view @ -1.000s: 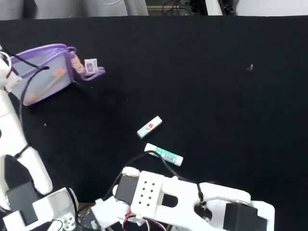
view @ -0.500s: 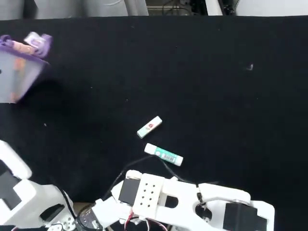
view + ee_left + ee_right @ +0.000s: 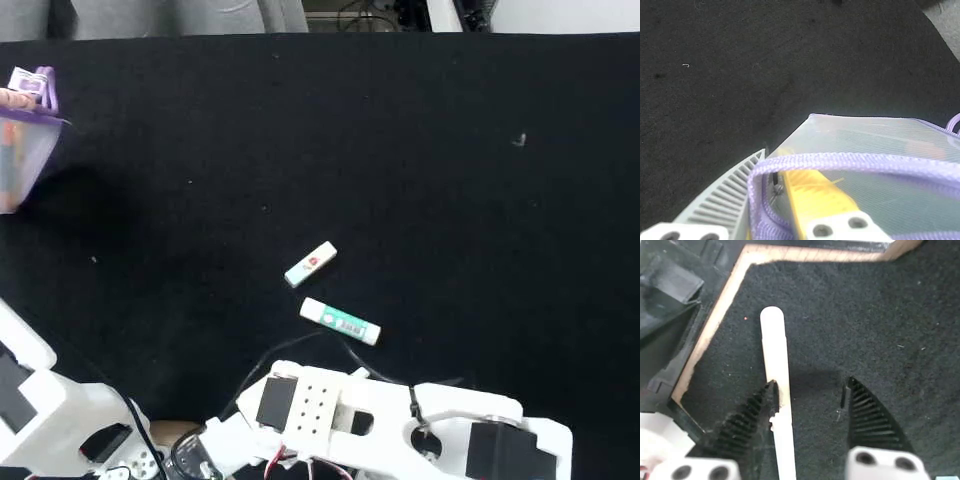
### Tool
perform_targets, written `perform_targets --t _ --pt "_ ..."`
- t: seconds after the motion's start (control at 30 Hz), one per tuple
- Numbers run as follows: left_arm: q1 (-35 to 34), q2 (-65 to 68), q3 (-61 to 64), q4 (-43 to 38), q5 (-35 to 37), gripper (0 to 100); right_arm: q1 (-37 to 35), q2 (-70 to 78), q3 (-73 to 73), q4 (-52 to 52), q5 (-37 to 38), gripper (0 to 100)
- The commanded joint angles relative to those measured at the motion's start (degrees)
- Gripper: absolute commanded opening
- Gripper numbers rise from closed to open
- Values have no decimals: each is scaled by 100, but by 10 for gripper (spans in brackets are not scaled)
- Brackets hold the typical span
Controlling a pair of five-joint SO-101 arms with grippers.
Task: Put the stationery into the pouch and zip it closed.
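My left end effector (image 3: 772, 175) is pinching the purple rim of the pouch (image 3: 22, 135) and has swung it farther from the green-labelled tube (image 3: 341, 322), so the two are now well apart. That tube and the white eraser (image 3: 311, 264) just beside it lie unpacked, so I judge the loading unfinished. My right end effector (image 3: 810, 385), jaws spread, hangs over a white stick (image 3: 774, 365).

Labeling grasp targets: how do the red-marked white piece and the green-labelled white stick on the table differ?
The red-marked piece is shorter and slants up to the right; the green-labelled stick is longer and slants down to the right. Both are white and lie apart on the black table.
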Motion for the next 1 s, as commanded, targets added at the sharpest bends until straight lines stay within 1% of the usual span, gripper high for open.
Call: perform_targets --t 0.0,0.1,0.27,0.7,0.77,0.87,0.9,0.97 --pt "-242 185 -110 -88 -123 28 -26 -57 48 -123 308 208" --pt "-233 290 -119 -97 -158 28 -53 233 4 -105 466 208" --pt "-207 413 -119 -97 -334 28 -26 629 -224 -123 466 208" --pt "-198 448 -66 -246 -325 28 -9 664 75 -132 466 201" --pt "-189 448 -66 -246 -325 28 -18 655 66 -167 466 152" --pt "-189 448 -66 -237 -325 28 -44 655 13 -220 466 22" --pt "-189 448 -66 -237 -325 28 -26 655 -22 -229 466 7" --pt "-180 448 -66 -220 -325 28 -18 655 -66 -202 466 28"
